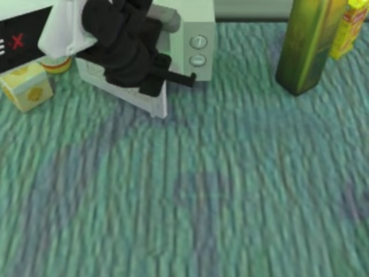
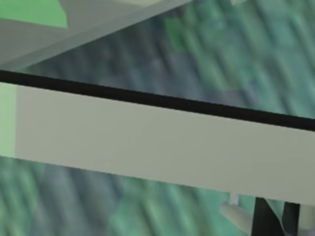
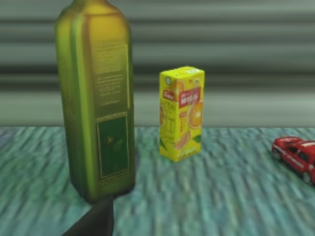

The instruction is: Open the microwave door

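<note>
One view, right wrist, shows red toy car (image 3: pixel 298 156); left claw (image 1: pixel 173 76) at microwave door (image 1: pixel 151 99), grip unclear.

Light: even and soft in all three views, no glare.
Shadows: faint one on the desk (image 1: pixel 230 190) under the left tool (image 1: pixel 173 78) and beside the bottle (image 3: pixel 96 98).
Blur: desk weave smeared in streaks; juice carton (image 3: pixel 181 113) print soft.
Left wrist view: very close, door (image 2: pixel 162 142) edge fills it.
</note>
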{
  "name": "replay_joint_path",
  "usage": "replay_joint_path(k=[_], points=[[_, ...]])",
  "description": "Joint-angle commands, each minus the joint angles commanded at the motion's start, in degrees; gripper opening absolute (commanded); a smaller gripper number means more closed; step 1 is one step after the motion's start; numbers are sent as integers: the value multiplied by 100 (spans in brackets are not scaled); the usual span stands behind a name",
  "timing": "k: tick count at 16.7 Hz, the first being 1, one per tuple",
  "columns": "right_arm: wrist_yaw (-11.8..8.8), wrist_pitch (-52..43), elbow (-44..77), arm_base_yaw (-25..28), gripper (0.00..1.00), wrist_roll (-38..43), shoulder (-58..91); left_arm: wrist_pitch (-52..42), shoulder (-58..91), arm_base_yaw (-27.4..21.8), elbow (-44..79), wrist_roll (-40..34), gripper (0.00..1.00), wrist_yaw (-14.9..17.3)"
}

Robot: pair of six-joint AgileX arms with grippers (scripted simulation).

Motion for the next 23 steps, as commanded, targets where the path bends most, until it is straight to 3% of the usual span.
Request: replay_joint_path(k=[8,17,23], points=[[0,0,0,0,100,0,0,0,0,0,0,0,0,0],[0,0,0,0,100,0,0,94,-408,247,-520,783,0,458],[0,0,0,0,100,0,0,103,-427,256,-530,809,0,473]])
